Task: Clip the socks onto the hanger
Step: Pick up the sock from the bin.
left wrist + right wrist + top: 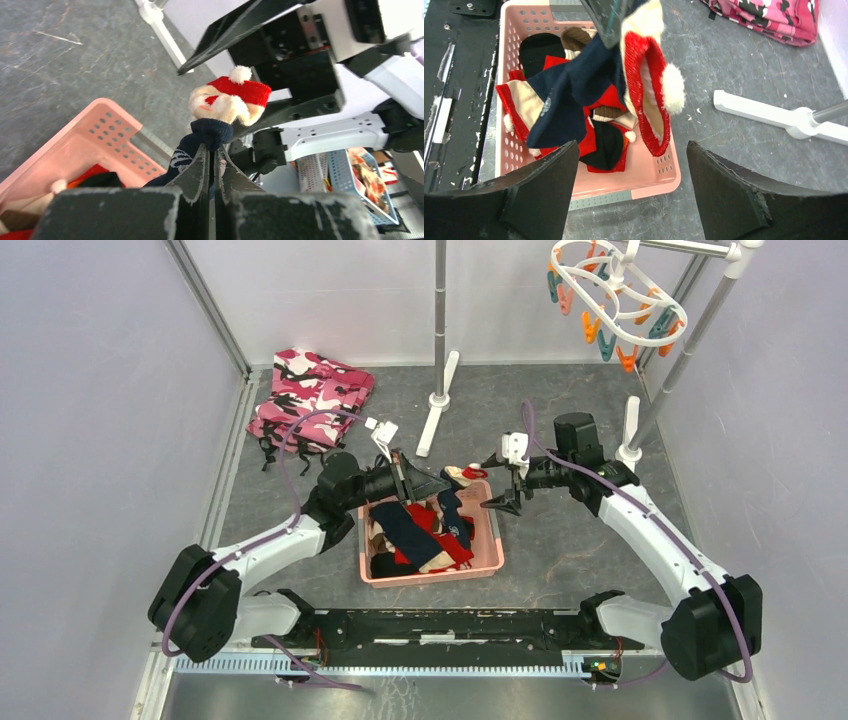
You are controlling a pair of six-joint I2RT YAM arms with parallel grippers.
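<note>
1. Held sock (227, 100): soft fabric with a navy blue body. The cuff end is a Santa face: beige, with a red ribbed band and a white pom-pom.
2. It is up in the air above the far edge of the pink perforated plastic basket (430, 578). The navy part trails down from the jaws toward the basket.
3. Left gripper (212, 150): fingers pressed together, pinching the navy body of the held sock. The Santa cuff sticks out just past the fingertips.
4. Right gripper (631, 147): fingers spread wide, nothing between them. The red cuff hangs just ahead of the gap, roughly centred between the two fingers. No contact is visible.
5. From above, the two grippers face each other with the held sock between them: left gripper on its left, right gripper just beside it on the right.
6. Remaining socks (420, 535): a loose pile of red, beige, black and navy pieces lying in the basket, below both sets of jaws.
7. White oval plastic hanger (620, 295) with orange and teal clips: it hangs from the grey metal rack rail (690, 248), well apart from both grippers, far and to the right of the right jaws. I see nothing clipped on it.
8. Folded pink camouflage cloth (310, 390): on the dark grey mottled table (560, 540), far-left of the left jaws and clear of the basket.
9. Upright grey rack pole (440, 310) on a white foot (437, 415): stands just beyond the left jaws.
</note>
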